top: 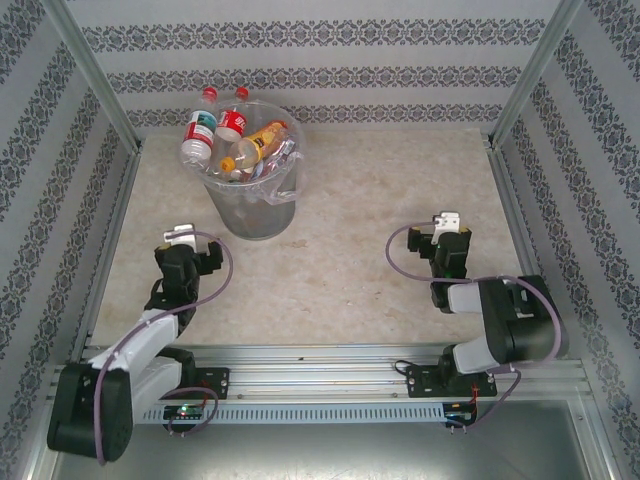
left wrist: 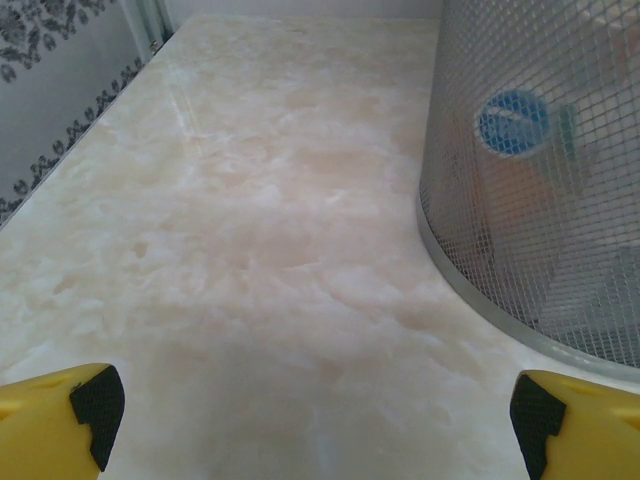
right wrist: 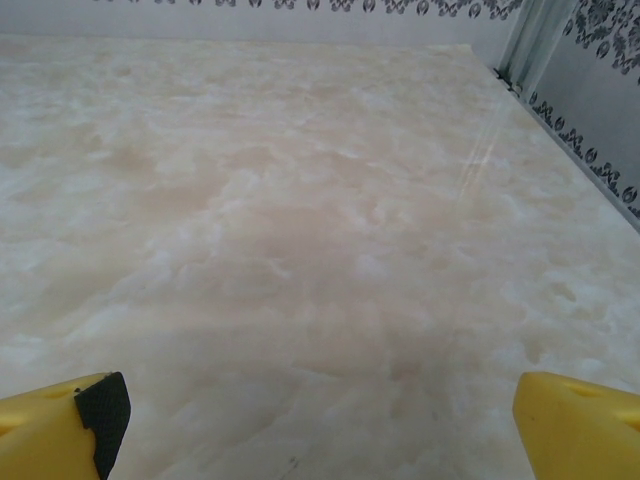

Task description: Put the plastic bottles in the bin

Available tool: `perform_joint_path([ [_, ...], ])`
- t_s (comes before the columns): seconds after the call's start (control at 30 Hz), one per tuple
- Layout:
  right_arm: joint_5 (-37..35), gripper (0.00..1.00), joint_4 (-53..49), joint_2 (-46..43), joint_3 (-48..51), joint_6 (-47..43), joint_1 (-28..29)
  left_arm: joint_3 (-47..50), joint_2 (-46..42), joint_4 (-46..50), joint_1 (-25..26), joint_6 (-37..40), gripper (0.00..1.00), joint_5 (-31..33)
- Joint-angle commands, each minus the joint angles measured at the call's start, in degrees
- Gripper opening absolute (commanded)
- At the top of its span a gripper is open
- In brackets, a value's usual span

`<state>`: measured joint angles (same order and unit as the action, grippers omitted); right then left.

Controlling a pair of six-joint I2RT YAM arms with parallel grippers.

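The grey bin stands at the back left of the table, heaped with several plastic bottles: red-capped ones stick out over its far rim and an orange-labelled one lies on top. Its meshed wall rises at the right of the left wrist view, with a blue label showing through. My left gripper sits low, left of and nearer than the bin, open with nothing between its yellow fingers. My right gripper is moving above the table at the right side, open over bare marble, its fingers wide apart.
The marble table top is walled by patterned panels on three sides, with metal posts at the back corners. An aluminium rail carrying both arm bases runs along the near edge.
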<state>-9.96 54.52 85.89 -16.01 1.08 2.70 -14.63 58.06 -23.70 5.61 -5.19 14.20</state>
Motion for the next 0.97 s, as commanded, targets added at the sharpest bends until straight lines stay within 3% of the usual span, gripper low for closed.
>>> perform_joint_path([
  [0.0, 2.8, 0.98, 4.1, 1.1, -2.0, 1.4, -0.9, 0.5, 5.4, -16.2, 0.0, 5.5, 1.00, -1.0],
  [0.07, 2.0, 0.98, -2.5, 0.6, -5.6, 2.1, -1.2, 1.4, 9.8, -23.1, -0.1, 6.2, 1.00, -1.3],
  [0.27, 0.5, 0.98, -0.8, 0.9, -5.0, 1.5, -0.5, 1.8, 25.4, -41.7, -2.5, 6.3, 1.00, -6.4],
  [0.4, 0.6, 0.98, -1.3, 0.8, -5.1, 1.5, -0.5, 0.5, 33.3, -46.6, -3.1, 5.9, 1.00, -7.4],
  [0.63, 0.6, 0.98, -1.4, 0.8, -5.2, 1.4, -0.5, -7.2, 32.3, -29.5, -4.7, 3.6, 1.00, -7.3],
  [0.93, 0.7, 0.98, -1.5, 0.7, -5.2, 1.5, -0.5, -6.8, 32.8, -31.2, -4.8, 4.1, 1.00, -8.0],
])
